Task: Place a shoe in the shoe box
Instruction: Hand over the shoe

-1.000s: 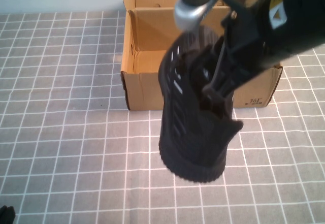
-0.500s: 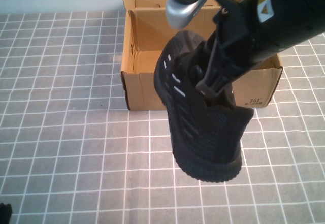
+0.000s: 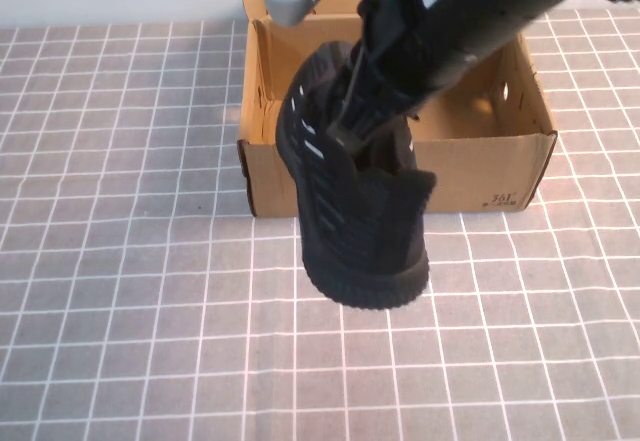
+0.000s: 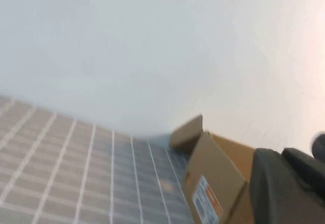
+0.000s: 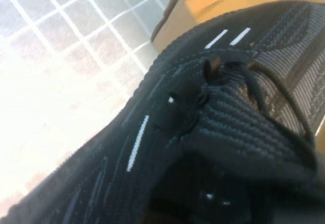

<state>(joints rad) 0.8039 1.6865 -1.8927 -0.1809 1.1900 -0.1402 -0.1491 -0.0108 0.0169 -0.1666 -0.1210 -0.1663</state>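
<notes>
Above the near wall of the box (image 3: 500,166), the shoe (image 3: 355,211) hangs in the air from the right gripper (image 3: 375,111), whose jaws are clamped on its collar. Since a second ago it has swung left and farther, off the open mat and toward the box mouth, its upper end now over the opening and its sole end short of the wall. By my judgement the carry is nearly done; lowering comes next. The left gripper (image 4: 284,183) is raised at the left; its jaws I cannot tell.
</notes>
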